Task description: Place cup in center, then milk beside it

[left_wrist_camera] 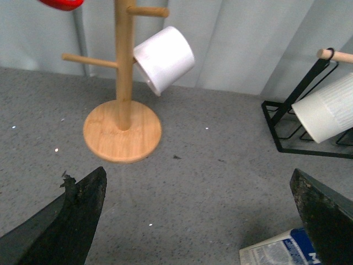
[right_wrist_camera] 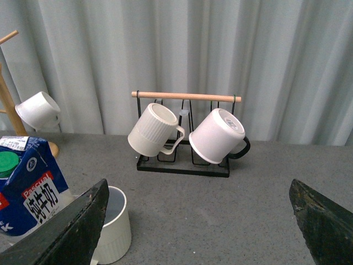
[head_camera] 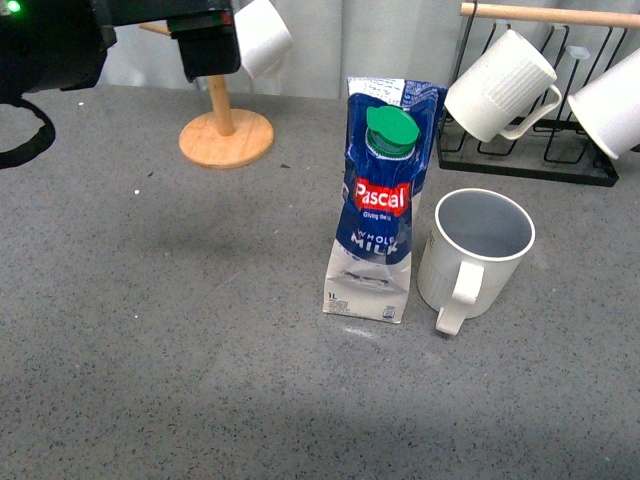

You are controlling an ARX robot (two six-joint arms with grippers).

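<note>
Cup [head_camera: 476, 250] stands upright near the middle of the grey table [head_camera: 150, 330], handle toward the camera, and the milk carton [head_camera: 378, 205] stands just beside it on its left, the two close but seemingly not touching. Both placements look done.

The left gripper [left_wrist_camera: 198, 221] hangs above the table with its fingers spread wide and nothing between them; a corner of the carton shows just below it. The right gripper [right_wrist_camera: 198, 232] is likewise spread and empty, looking almost level past the cup and carton toward the black wire rack [right_wrist_camera: 183, 165].

The main risk, I judge, is the carton. It is tall and leans slightly, and its lower part looks creased, so a brush from the left arm drawing away could tip it onto the cup. A low sweep could also clip the wooden mug tree [head_camera: 225, 135] behind.
</note>
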